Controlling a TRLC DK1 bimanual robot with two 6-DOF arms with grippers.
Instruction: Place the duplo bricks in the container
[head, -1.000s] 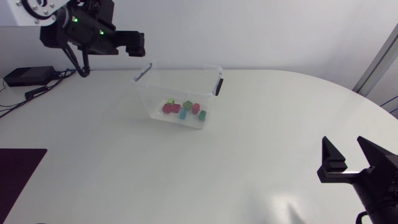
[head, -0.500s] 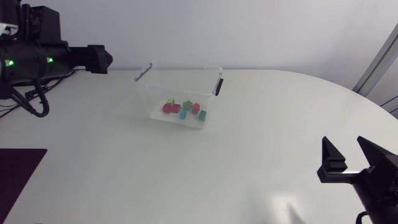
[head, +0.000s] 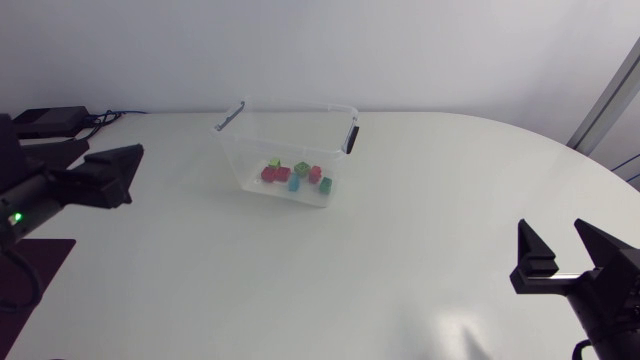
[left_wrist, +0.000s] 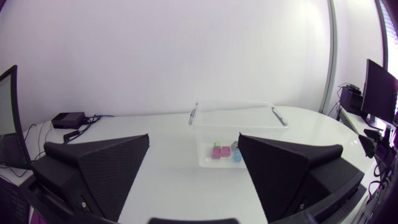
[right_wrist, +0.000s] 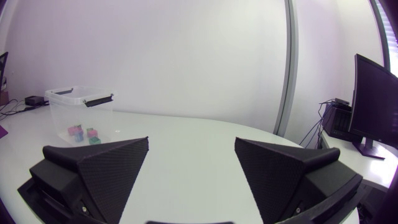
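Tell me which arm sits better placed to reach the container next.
Left, probably: the left gripper is open and faces the container ahead; the right gripper, also open, sits much farther off.

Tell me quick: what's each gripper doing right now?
Left gripper: open, holding nothing.
Right gripper: open, holding nothing.

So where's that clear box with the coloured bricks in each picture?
Head view: box at the far middle of the table.
Left wrist view: box straight ahead of the left gripper.
Right wrist view: box far ahead of the right gripper, off to one side.
Shared landmark: the coloured bricks inside.
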